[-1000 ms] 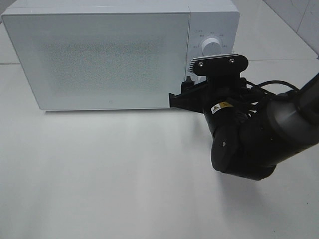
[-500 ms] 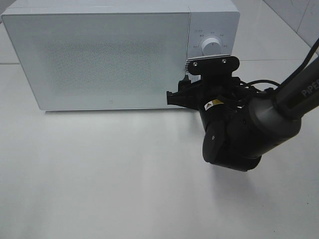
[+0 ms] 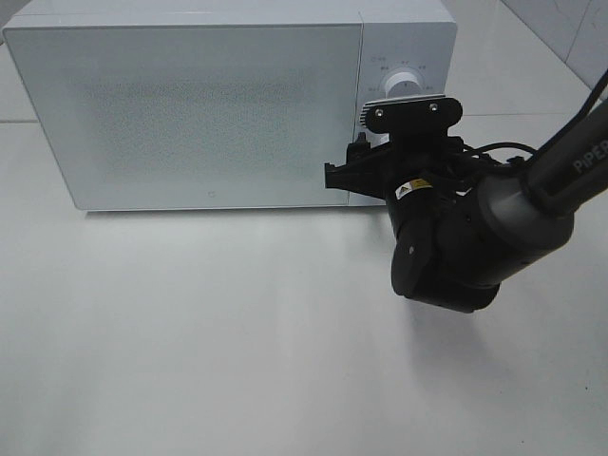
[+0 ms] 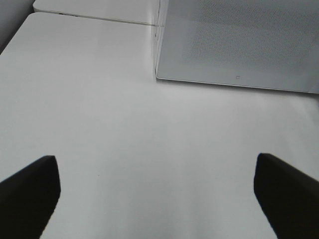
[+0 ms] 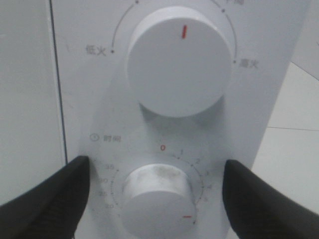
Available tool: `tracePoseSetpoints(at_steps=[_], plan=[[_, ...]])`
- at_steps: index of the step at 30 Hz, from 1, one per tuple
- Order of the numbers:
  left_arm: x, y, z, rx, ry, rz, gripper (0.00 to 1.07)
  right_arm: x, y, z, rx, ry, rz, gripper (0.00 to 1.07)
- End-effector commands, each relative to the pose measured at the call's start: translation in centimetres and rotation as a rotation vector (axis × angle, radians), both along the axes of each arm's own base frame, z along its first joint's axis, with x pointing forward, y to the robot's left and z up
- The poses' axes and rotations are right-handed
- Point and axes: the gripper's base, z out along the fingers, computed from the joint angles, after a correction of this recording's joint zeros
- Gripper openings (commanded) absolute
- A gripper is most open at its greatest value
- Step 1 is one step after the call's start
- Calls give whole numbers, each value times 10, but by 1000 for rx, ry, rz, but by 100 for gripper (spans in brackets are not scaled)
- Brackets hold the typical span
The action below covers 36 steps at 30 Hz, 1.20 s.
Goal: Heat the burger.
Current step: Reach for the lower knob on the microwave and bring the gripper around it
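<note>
The right wrist view alone shows the right gripper spread wide astride the lower dial of the microwave, the left wrist view the left gripper gaping above the table; the burger shows nowhere.

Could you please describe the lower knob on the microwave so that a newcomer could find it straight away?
Start at the white microwave and go to the panel right of its door. Of the two round white knobs there, it is the lower knob: smaller than the upper knob, marked with a short red line, and ringed by numbers.
</note>
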Motion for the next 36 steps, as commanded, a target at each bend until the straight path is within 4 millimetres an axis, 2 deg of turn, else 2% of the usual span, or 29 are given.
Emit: tracePoseSetpoints(at_steps=[1, 8, 11, 13, 14, 16, 17, 18, 19, 20, 21, 22, 23, 33, 36], plan=[[-3, -1, 0, -10, -17, 2, 98, 6, 2, 5, 0, -68, -2, 71], [-3, -1, 0, -10, -17, 2, 98, 7, 2, 8, 7, -89, -11, 70], [-3, -1, 0, -10, -17, 2, 98, 7, 2, 8, 6, -89, -12, 67], [-3, -1, 0, -10, -17, 2, 98, 7, 2, 8, 7, -88, -15, 57], [-3, -1, 0, -10, -17, 2, 98, 7, 2, 8, 7, -88, -15, 57], [-3, -1, 0, -10, -17, 2, 98, 7, 2, 7, 7, -85, -14, 39], [-3, -1, 0, -10, -17, 2, 98, 7, 2, 7, 7, -85, -14, 39], [-3, -1, 0, -10, -17, 2, 98, 6, 2, 7, 7, -76, -11, 25], [-3, -1, 0, -10, -17, 2, 98, 6, 2, 7, 7, -76, -11, 25], [-3, -1, 0, -10, -17, 2, 98, 6, 3, 6, 6, -65, -5, 12], [-3, -1, 0, -10, -17, 2, 98, 6, 3, 5, 7, -63, -4, 5], [-3, -1, 0, -10, -17, 2, 98, 6, 3, 5, 7, -63, -4, 5], [-3, -1, 0, -10, -17, 2, 98, 6, 3, 5, 7, -63, -4, 0], [-3, -1, 0, -10, -17, 2, 98, 6, 3, 5, 31, -63, -6, 0], [-3, -1, 0, -10, -17, 2, 98, 6, 3, 5, 113, -53, -15, 0]])
